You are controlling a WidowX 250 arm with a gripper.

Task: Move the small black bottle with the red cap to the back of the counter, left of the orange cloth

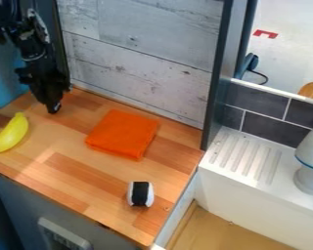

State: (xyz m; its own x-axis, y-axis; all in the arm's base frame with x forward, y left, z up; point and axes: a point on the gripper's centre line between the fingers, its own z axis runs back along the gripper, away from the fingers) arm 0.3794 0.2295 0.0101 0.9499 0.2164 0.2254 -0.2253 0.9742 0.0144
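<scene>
The black gripper (53, 106) hangs at the upper left, over the back left part of the wooden counter. A folded orange cloth (122, 134) lies to its right, a short way apart from it. On the left edge of the counter, in front of the gripper and to its left, is a yellow banana (11, 133). Nearer the front right corner sits a small white roll with a black band (140, 194), well away from the gripper. No object can be made out in the gripper.
A wooden counter (67, 176) ends at a dark upright post (214, 97) on the right. Behind it stands a whitewashed plank wall (139, 58). Further right are a white ridged drainboard (244, 156), a grey-white object (310, 166) and dark tiles (277, 128).
</scene>
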